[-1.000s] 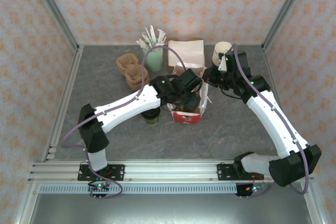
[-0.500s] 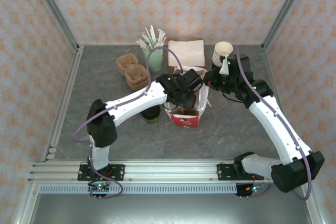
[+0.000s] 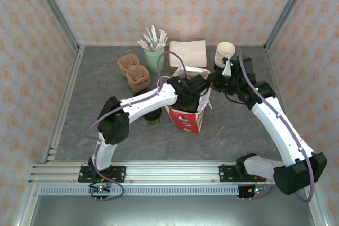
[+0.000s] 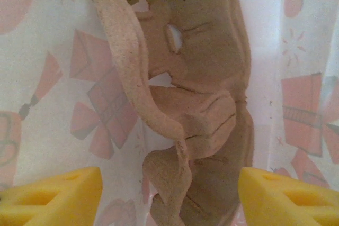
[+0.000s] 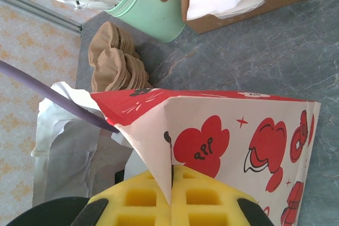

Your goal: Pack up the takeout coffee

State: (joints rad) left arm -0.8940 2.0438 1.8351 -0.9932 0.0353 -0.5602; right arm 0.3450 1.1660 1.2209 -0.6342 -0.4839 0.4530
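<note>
Takeout coffee (image 3: pixel 153 119) stood unpacked on the table (image 3: pixel 106 88) at nine o'clock of the paper bag (image 3: pixel 186 121), whose two-o'clock rim the right gripper (image 5: pixel 170 197) pinched, apparently keeping it open for the left gripper (image 4: pixel 169 199), fingers apart inside over a pulp carrier (image 4: pixel 212 78).

Matt printed paper bag (image 5: pixel 233 130); inside, rough brown tray (image 4: pixel 206 78) (moulded pulp, perhaps).

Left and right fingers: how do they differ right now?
The left fingers stand wide apart, gripping nothing; the right fingers are pinched shut on the rim of the bag. The left ones are down inside the bag, facing a brown carrier; the right ones sit outside at its top edge. Both are yellow and work at the same bag.
</note>
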